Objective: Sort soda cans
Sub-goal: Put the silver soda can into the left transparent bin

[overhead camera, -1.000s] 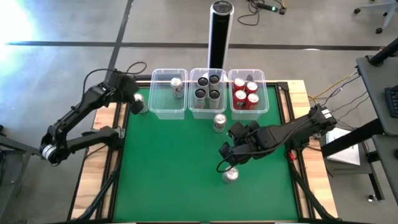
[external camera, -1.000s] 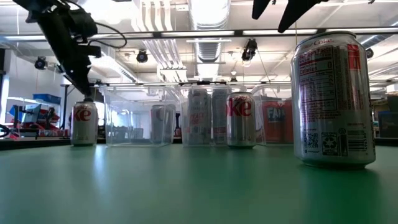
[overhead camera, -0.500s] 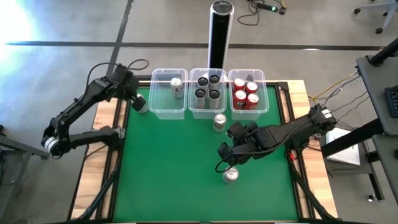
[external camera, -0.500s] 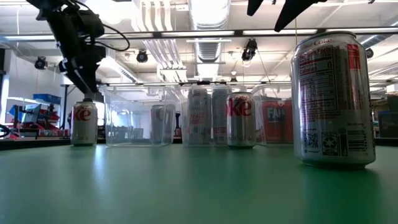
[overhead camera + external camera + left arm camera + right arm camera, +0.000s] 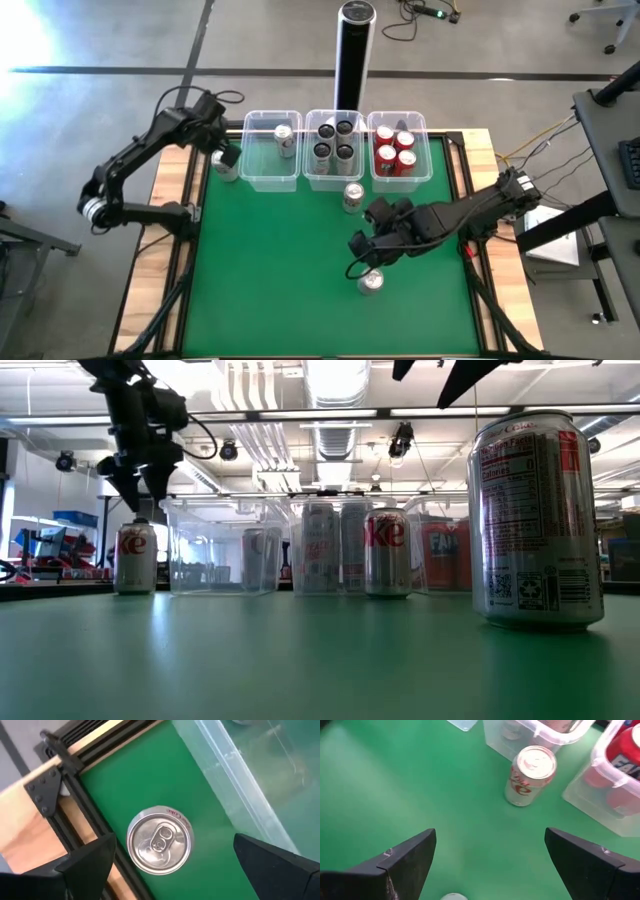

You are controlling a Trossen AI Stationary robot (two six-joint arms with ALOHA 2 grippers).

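While a silver-white can (image 5: 227, 165) stands upright at the green mat's (image 5: 280, 290) ten-o'clock corner, just beside the left clear bin (image 5: 271, 150), the left gripper (image 5: 226, 154) hangs right above it with fingers spread wide and apart from the can. In the left wrist view the can's top (image 5: 160, 846) shows between the two fingers (image 5: 90, 862). That left bin holds one silver-white can (image 5: 285, 139); the middle bin (image 5: 335, 150) holds four dark cans (image 5: 334, 139), and the right bin (image 5: 400, 148) four red cans (image 5: 395, 147). A second loose silver-white can (image 5: 352, 197) stands at six o'clock of the middle bin. A third (image 5: 370, 282) stands nearer the mat's middle, at six o'clock of the right gripper (image 5: 362, 253), whose fingers (image 5: 407, 860) are spread and above the mat. A tall black cylinder (image 5: 353, 55) rises at twelve o'clock, beyond the bins.
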